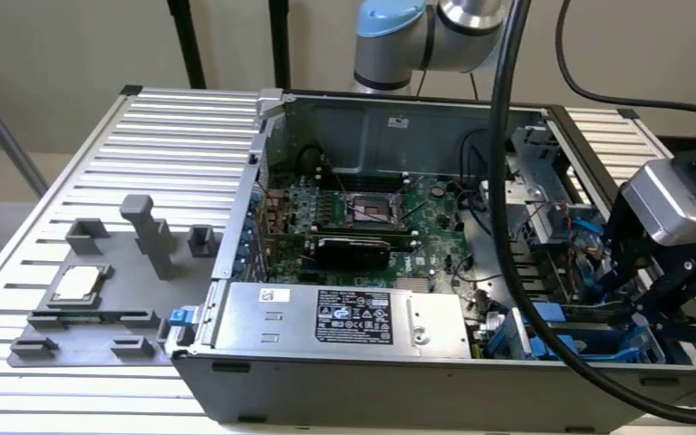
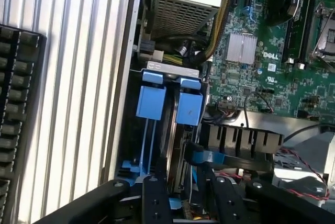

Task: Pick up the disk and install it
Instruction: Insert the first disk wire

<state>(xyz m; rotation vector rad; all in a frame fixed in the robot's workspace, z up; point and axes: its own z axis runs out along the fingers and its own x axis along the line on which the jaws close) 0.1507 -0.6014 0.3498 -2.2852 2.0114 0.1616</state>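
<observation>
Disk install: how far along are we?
Done: the disk is already inside the computer case, standing edge-on in the drive bay beside the motherboard. In hand: the gripper sits at the disk's near end. Left: full seating and release, neither confirmable from these views.

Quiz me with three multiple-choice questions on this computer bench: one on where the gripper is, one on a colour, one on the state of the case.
1. Where is the gripper?
A over the grey tray
B at the drive bay, at the case's end on the exterior view's right
C above the power-supply box

2. What colour are the drive frames?
A red
B blue
C yellow

3. The computer case is:
A closed
B open
C upside down

Answers:
1 B, it hangs over the bay's frames.
2 B, both tabs are bright blue.
3 B, the motherboard lies exposed.
</observation>
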